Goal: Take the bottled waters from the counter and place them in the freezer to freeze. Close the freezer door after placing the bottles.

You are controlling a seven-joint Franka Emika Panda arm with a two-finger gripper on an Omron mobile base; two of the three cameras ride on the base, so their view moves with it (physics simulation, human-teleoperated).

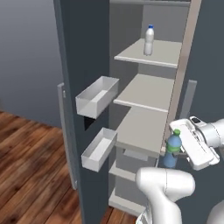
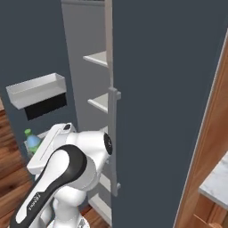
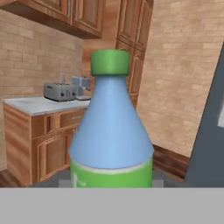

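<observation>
The freezer (image 1: 144, 94) stands open, showing pale grey shelves. On an upper shelf stands the clear-whitish bottle with a blue cap (image 1: 149, 40), upright. My gripper (image 1: 180, 151) is shut on the blue-tinted bottle with a green cap (image 1: 173, 148), holding it upright just in front of the lower shelf's right front edge. That bottle (image 3: 111, 127) looms close in the hand view and peeks out left of my arm (image 2: 32, 141) in the right base view. The freezer door (image 1: 83, 48) is swung open on the left, with its grey bar handle (image 1: 64, 131) at its outer edge.
Two white bins (image 1: 97, 96) (image 1: 99, 149) hang on the inside of the open door. A shut dark door with a vertical handle (image 2: 114, 138) flanks the freezer's right side. A marbled counter (image 3: 30, 105) with a toaster (image 3: 60, 91) lies beyond the bottle. Wood floor (image 1: 26, 153) lies left.
</observation>
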